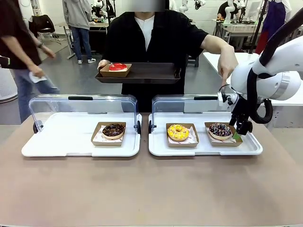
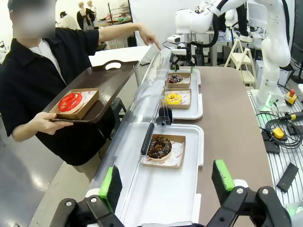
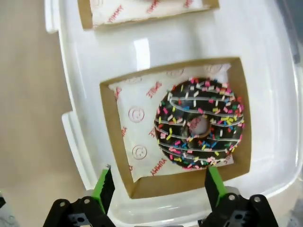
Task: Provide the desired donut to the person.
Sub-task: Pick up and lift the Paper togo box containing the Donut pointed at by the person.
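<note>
Chocolate sprinkled donut (image 3: 199, 125) sits under your right end effector (image 3: 158, 184), wide open, empty; front view hides that gap.

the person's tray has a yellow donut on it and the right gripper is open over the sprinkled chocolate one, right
Not quite. The tray that the person holds carries a red donut, not a yellow one, as the front view shows. The rest holds: the right gripper is open over the sprinkled chocolate donut.

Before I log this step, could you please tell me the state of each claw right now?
Left claw: open, empty.
Right claw: open, empty, over the sprinkled donut.
</note>
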Controlling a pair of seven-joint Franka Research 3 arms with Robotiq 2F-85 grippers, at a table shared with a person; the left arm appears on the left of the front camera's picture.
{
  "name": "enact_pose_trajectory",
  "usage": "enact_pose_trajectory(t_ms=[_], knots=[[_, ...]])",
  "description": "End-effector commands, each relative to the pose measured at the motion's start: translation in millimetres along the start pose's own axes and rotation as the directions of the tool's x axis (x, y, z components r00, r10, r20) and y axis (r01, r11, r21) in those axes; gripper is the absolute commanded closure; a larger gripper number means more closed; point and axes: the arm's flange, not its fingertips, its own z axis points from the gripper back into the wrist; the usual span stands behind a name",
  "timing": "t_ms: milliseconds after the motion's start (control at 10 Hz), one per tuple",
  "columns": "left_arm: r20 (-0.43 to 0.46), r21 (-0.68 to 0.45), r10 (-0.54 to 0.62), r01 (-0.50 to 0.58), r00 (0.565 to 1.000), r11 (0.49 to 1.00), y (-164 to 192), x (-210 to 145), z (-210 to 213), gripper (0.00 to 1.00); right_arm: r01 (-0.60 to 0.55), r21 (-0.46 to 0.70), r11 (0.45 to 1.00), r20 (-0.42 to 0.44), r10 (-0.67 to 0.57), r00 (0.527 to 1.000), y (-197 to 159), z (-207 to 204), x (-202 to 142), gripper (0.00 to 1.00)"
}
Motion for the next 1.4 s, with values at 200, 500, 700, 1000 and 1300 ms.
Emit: enact_pose_trajectory(t_ms=[200,500,700,1000,1300], knots=[[0.001,0.002,-0.011,0.011,1.000,1.000,-0.6,-0.8,0.9,0.00,-0.088,-0.026,0.996,-0.010,0.088,0.996,11.9,-7.9,-12.2,0.00],[0.001,0.002,-0.011,0.011,1.000,1.000,-0.6,-0.8,0.9,0.00,-0.131,-0.035,0.991,-0.020,0.130,0.991,34.5,-8.8,-12.0,0.00],[0.001,0.002,-0.011,0.011,1.000,1.000,-0.6,-0.8,0.9,0.00,-0.157,-0.028,0.987,-0.015,0.157,0.987,45.4,-8.1,-10.9,0.00],[0.001,0.002,-0.011,0.011,1.000,1.000,-0.6,-0.8,0.9,0.00,-0.167,-0.026,0.986,-0.015,0.167,0.986,49.0,-7.3,-10.5,0.00],[0.001,0.002,-0.011,0.011,1.000,1.000,-0.6,-0.8,0.9,0.00,-0.171,-0.030,0.985,-0.013,0.170,0.985,50.3,-6.5,-9.5,0.00]])
